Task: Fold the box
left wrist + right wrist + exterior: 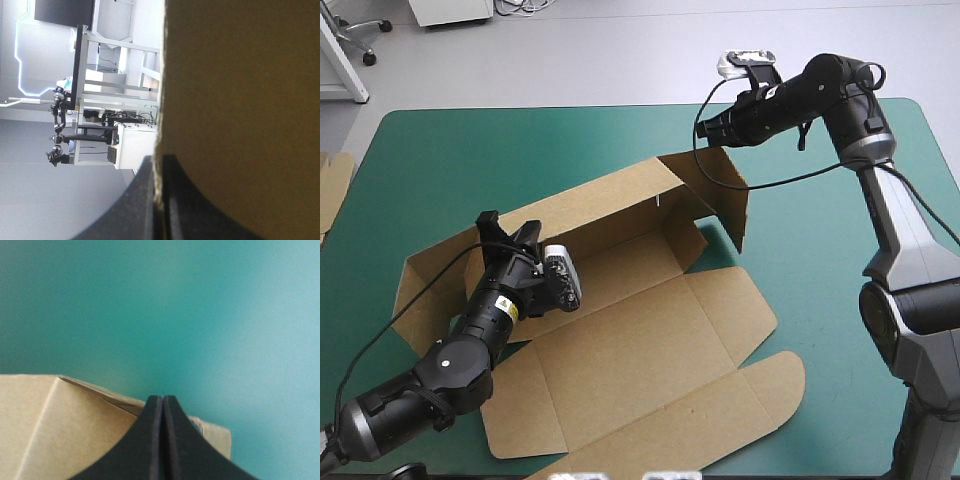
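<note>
Brown box (640,330), left tool (508,225) pinching it, right tool (703,132) above it

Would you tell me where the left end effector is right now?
In the high view the left end effector is at the table's left side, shut on the edge of the box's raised far wall.

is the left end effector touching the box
Touching: the left wrist view shows the left end effector shut on the edge of the box.
</note>
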Robot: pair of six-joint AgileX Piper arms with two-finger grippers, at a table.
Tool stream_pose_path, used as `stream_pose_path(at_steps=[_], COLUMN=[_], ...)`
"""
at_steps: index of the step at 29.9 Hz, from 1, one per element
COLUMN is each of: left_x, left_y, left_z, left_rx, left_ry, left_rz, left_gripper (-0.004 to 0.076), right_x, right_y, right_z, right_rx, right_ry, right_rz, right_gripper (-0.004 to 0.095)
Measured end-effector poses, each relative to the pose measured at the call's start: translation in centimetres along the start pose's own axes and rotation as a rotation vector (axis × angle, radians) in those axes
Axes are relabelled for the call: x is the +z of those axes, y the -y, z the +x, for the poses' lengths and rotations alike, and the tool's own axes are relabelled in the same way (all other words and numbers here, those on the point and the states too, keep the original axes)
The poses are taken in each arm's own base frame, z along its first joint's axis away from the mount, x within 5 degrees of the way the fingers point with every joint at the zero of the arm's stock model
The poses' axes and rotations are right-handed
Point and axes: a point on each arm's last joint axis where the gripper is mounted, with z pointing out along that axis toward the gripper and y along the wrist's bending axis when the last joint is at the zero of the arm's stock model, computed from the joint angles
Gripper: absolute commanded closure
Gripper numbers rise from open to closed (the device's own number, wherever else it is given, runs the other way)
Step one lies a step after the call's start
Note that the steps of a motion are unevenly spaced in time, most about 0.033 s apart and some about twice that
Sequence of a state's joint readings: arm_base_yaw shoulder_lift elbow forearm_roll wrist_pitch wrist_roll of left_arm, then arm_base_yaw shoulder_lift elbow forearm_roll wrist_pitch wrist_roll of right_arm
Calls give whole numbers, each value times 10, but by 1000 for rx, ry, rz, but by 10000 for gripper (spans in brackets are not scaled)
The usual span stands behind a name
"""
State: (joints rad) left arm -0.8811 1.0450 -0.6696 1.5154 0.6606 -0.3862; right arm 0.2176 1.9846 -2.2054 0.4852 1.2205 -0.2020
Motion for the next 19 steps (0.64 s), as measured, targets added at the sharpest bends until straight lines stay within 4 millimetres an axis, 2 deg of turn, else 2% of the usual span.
stream_pose_path(at_steps=[4, 7, 9, 15, 19], left_x=[0, 0, 0, 0, 0], left_y=[0, 0, 0, 0, 0], left_z=[0, 0, 0, 0, 0], left_rx=[0, 0, 0, -1, -1], left_ry=[0, -1, -1, -1, 0], left_rz=[0, 0, 0, 0, 0], left_gripper=[738, 738, 738, 738, 738], right_x=[-5, -2, 5, 44, 52], right_y=[-2, -1, 1, 16, 19], right_z=[-7, -9, -9, -2, 1], right_rx=[-12, -15, -7, 40, 47], right_ry=[62, 71, 70, 18, -14], right_rz=[1, -6, -18, -67, -70], right_gripper=[936, 936, 936, 936, 936])
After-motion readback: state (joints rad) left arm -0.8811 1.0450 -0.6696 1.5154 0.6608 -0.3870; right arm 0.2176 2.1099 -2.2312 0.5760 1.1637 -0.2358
